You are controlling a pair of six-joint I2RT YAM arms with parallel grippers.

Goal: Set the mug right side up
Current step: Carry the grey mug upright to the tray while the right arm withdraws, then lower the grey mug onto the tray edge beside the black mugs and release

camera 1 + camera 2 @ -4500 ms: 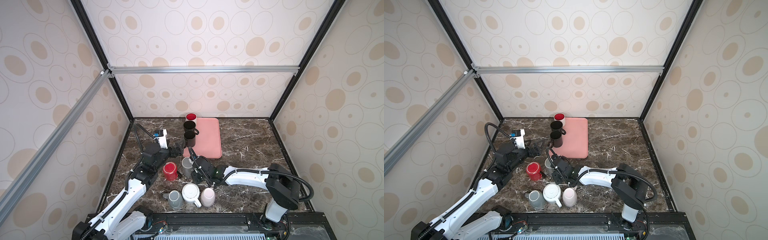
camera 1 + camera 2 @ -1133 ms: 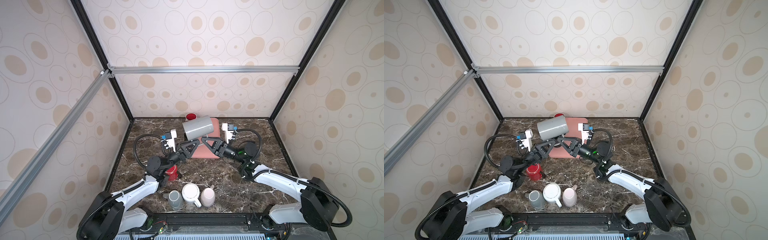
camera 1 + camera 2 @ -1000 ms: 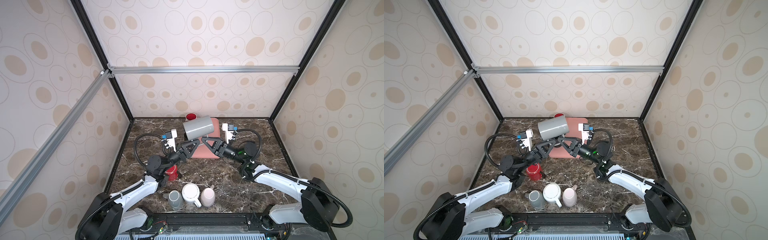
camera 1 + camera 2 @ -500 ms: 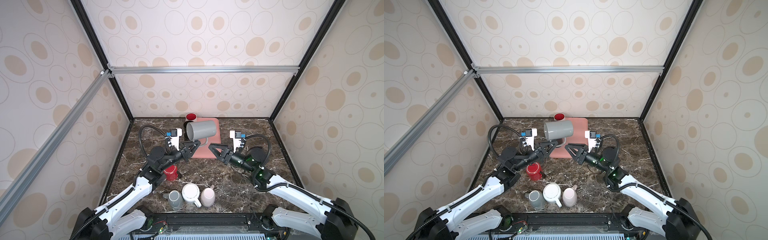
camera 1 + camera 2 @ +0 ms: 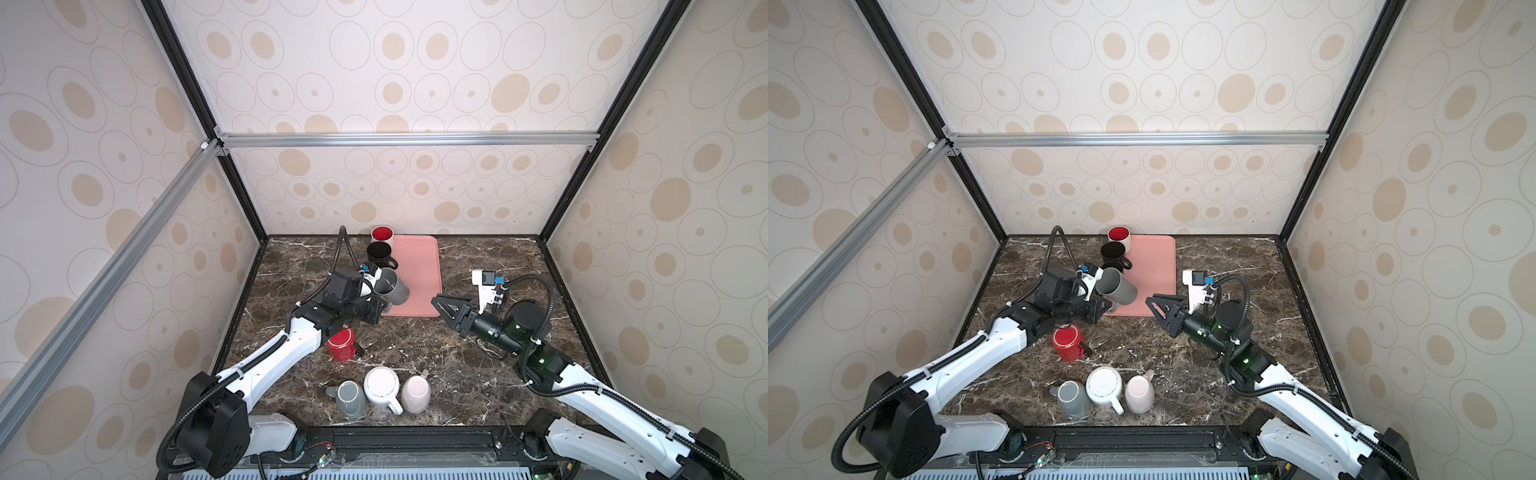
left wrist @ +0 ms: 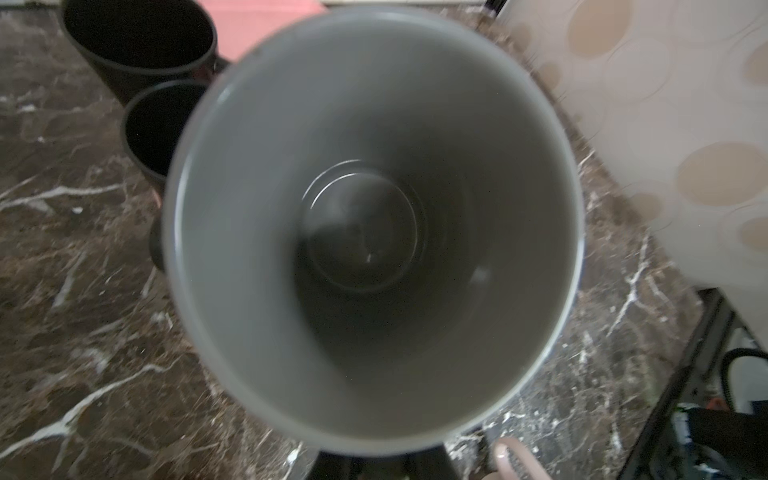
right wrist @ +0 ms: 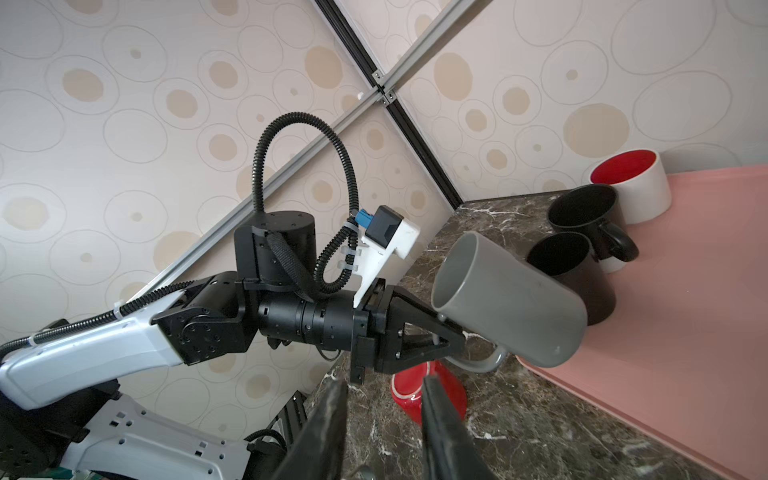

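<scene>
We had the grey mug (image 5: 392, 286) tilted, mouth up-left, over the near-left corner of the pink tray (image 5: 419, 266). The left fingers (image 7: 411, 309) clamped its handle; the right fingers (image 7: 332, 424) sat slightly parted, empty, well to the right.

In my left wrist view the grey mug (image 6: 374, 224) fills the middle and its rim is blurred. It hides part of the smaller black mug (image 6: 153, 129). The fingers (image 7: 328, 432) of my left pincer (image 7: 384, 380) are cut by the picture's edge, and the pink mug (image 6: 511, 457) too.
</scene>
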